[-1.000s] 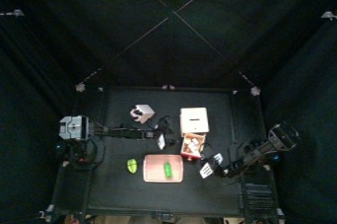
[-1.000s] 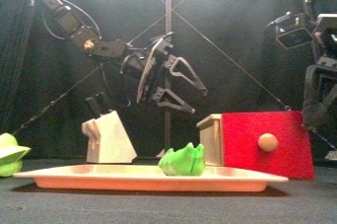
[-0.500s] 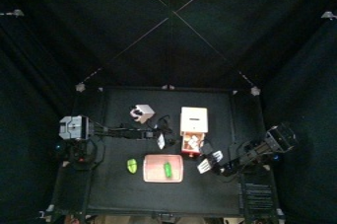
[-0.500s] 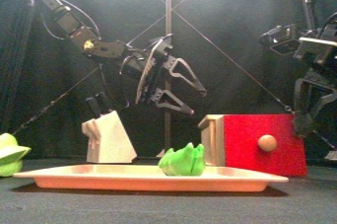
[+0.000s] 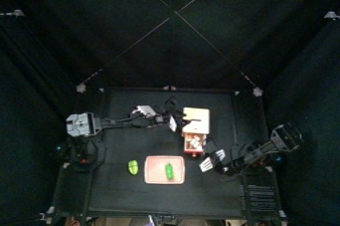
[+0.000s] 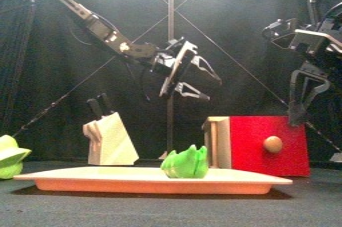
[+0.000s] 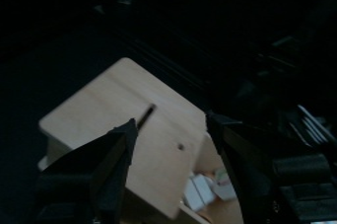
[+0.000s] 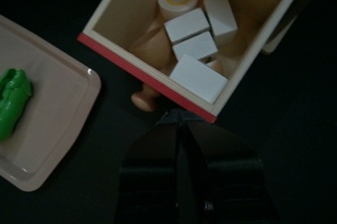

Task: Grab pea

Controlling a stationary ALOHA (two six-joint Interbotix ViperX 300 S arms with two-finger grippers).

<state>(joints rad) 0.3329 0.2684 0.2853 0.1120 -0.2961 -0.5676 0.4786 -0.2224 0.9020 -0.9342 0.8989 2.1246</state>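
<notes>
Two grippers hang above the bench, neither at the pea (image 5: 170, 172) on the pink tray (image 5: 153, 162) near the front edge. Left gripper (image 6: 191, 74): fingers spread wide, empty; right gripper (image 8: 188, 159): fingers narrow, empty. Approach step; next, the left one must reach the top of the wooden box.

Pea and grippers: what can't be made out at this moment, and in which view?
- Pea: front view shows only a green lump on the pink tray; tray rim hides how it lies.
- Right gripper: its wrist view shows the fingers shut, with no gap to make out.
- Left gripper: top view too small for jaw detail.
- Red drawer: front view hides its blocks.
</notes>
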